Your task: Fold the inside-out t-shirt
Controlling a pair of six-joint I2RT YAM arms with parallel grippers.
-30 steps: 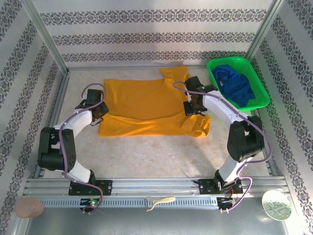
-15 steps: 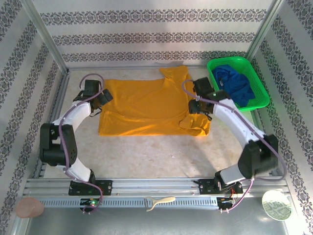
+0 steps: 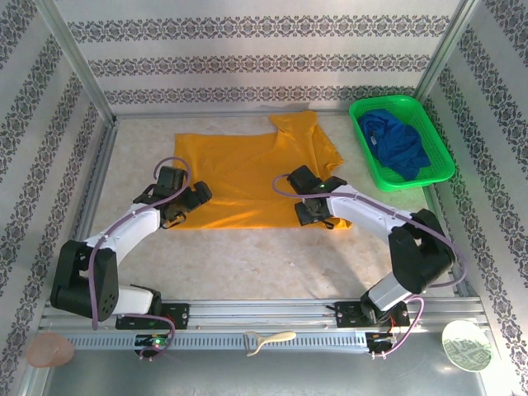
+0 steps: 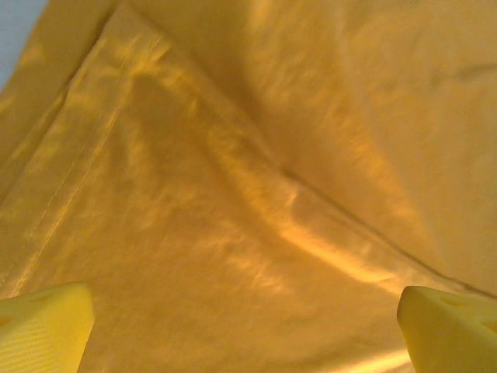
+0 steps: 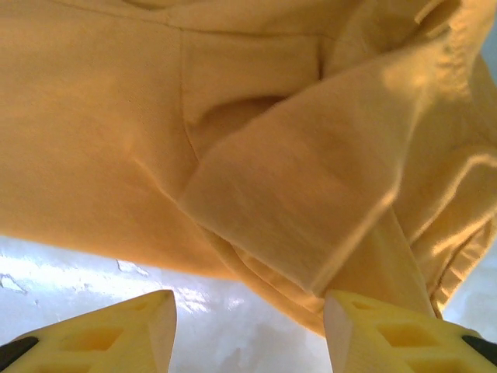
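Setting: a robot test cell in a laboratory, not a home.

Landmark: slotted aluminium rail (image 3: 264,318) along the near edge.

- Bolted onto the rail: two white-and-black jointed robot arms, left (image 3: 124,235) and right (image 3: 371,213).
- Beyond the rail: pale speckled tabletop (image 3: 247,264), boxed in by bare aluminium frame posts (image 3: 80,66) and panels of grey-striped patterned wallpaper (image 3: 264,58).
- Props staged beyond the rail: plain orange-yellow cotton t-shirt (image 3: 247,169) lying spread out. At the far right, a green plastic mesh basket (image 3: 388,101) holds a dark blue garment (image 3: 400,144).
- In front of the rail, on a grey ledge: pinkish round object (image 3: 49,351), cream-coloured curved tool (image 3: 268,340), pale round patterned disc (image 3: 466,346).
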